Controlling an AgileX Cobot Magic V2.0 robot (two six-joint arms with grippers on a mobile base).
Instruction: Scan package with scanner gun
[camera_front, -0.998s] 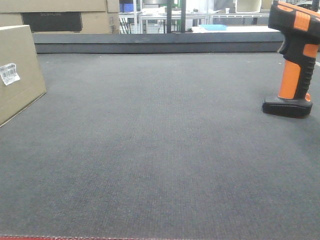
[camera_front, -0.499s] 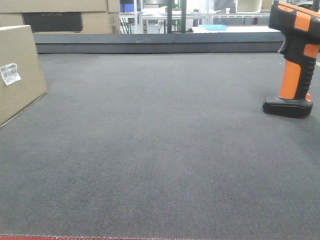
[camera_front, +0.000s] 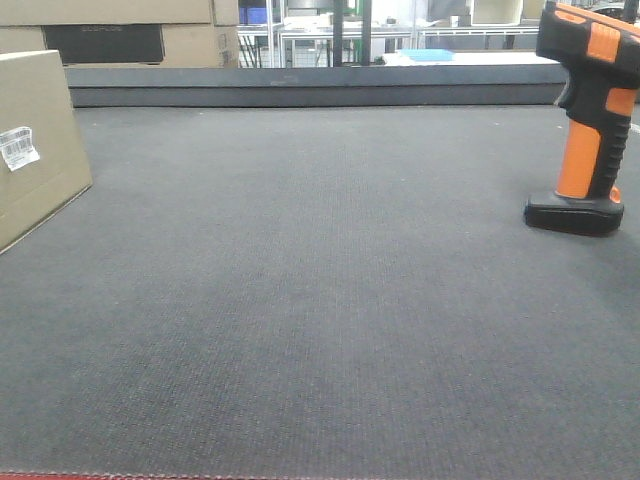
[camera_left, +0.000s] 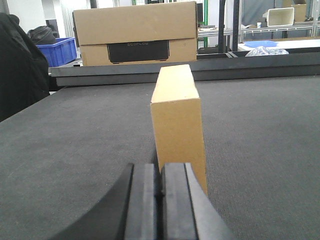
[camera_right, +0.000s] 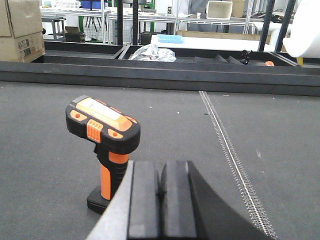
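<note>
The package (camera_front: 38, 140), a tan cardboard box with a small white barcode label (camera_front: 17, 146), stands at the left edge of the front view. In the left wrist view the package (camera_left: 178, 117) stands upright just beyond my left gripper (camera_left: 161, 172), which is shut and empty. The scanner gun (camera_front: 588, 120), orange handle and black head, stands on its flat foot at the right of the front view. My right gripper (camera_right: 158, 172) is shut with nothing in it, and the scanner gun (camera_right: 105, 145) stands just ahead of it to the left.
Dark grey matting (camera_front: 320, 300) covers the table, with a raised black rail (camera_front: 320, 85) along its far edge. A larger carton with a dark panel (camera_left: 136, 34) sits behind the rail. A zipper-like seam (camera_right: 227, 145) runs across the mat to the right of the right gripper. A blue bin (camera_left: 56, 50) stands at the far left.
</note>
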